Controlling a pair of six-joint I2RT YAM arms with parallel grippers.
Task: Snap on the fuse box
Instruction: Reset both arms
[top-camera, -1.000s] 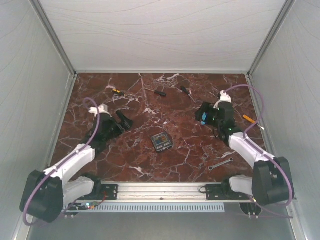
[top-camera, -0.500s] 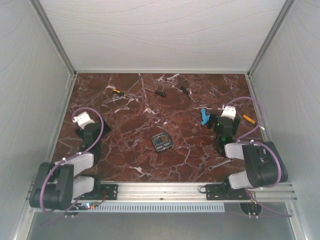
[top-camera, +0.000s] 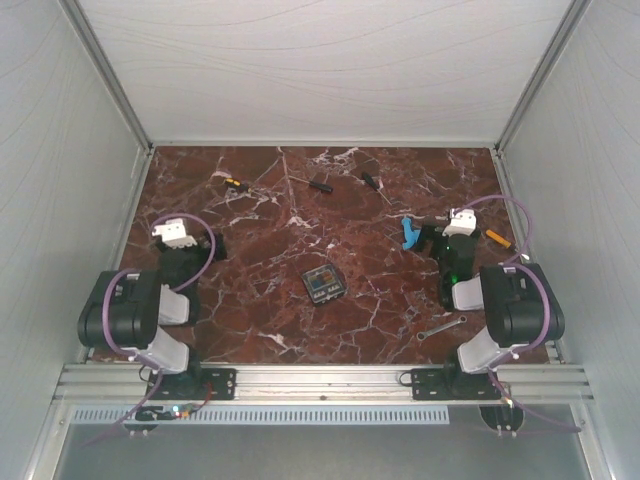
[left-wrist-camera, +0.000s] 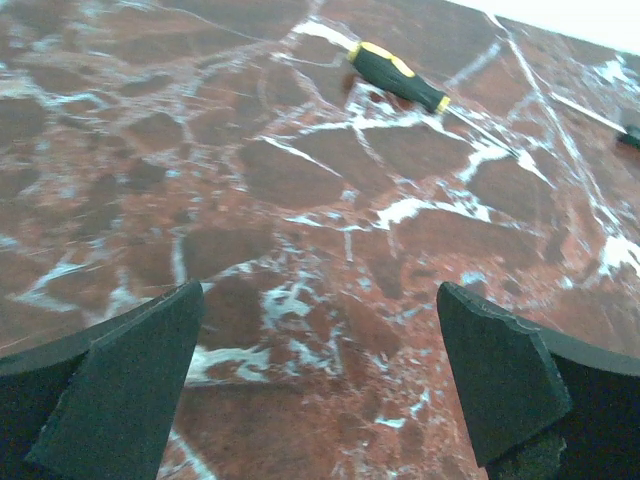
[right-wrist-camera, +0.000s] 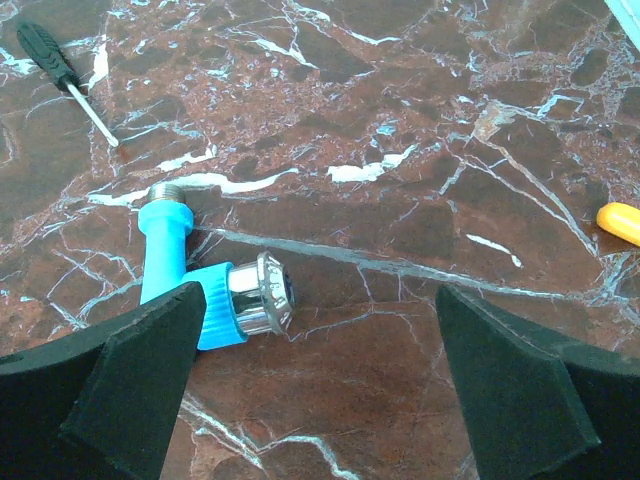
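The fuse box, a small black squarish box with blue and orange fuses, lies in the middle of the marble table in the top view. It shows in neither wrist view. My left gripper is folded back at the table's left side, open and empty. My right gripper is folded back at the right side, open and empty, both well apart from the box.
A blue plastic piece with a chrome end lies just ahead of my right gripper. Screwdrivers lie near the back: a yellow-and-black one, black ones. An orange handle and a wrench lie at the right.
Both arms have pulled back from the table's middle and folded near their bases. The right gripper has let go of the blue piece, which now lies on the table.
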